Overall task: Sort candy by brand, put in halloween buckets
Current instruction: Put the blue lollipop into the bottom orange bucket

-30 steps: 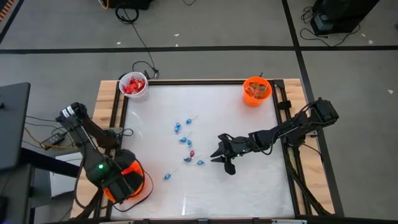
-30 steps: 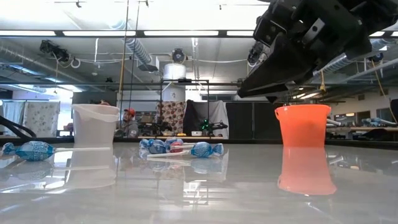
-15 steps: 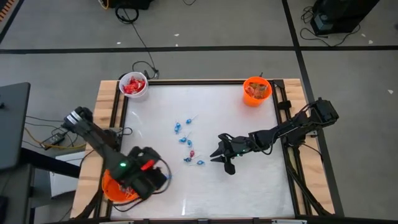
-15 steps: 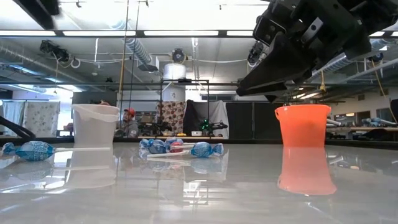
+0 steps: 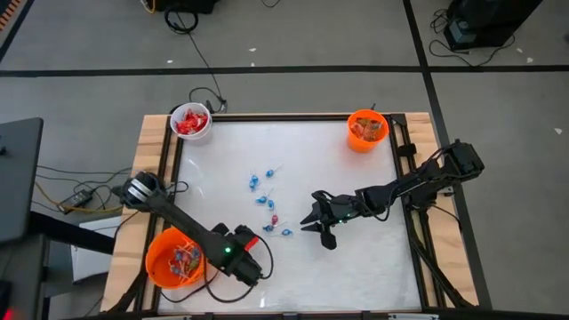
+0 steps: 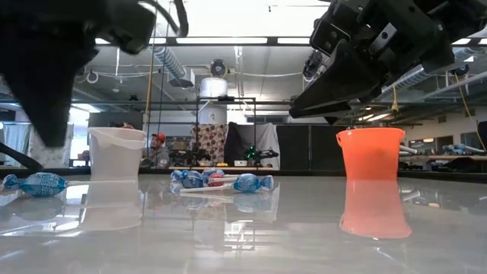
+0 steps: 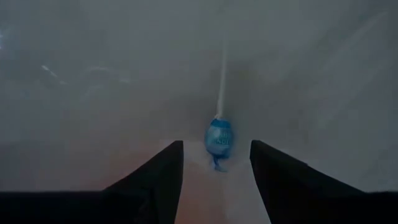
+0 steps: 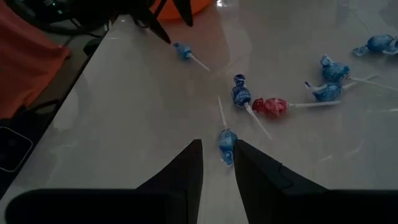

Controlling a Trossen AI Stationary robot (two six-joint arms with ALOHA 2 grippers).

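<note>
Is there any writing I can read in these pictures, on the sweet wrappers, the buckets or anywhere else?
None can be read.
Blue-wrapped lollipop between the left gripper's open fingers: pale lettering, too blurred to read.
Other blue lollipops and the red lollipop on the table: print too small.
White bucket and orange bucket: no writing shows.

Overhead looks down; low level (wrists close); all share table [image 5: 338,267].
</note>
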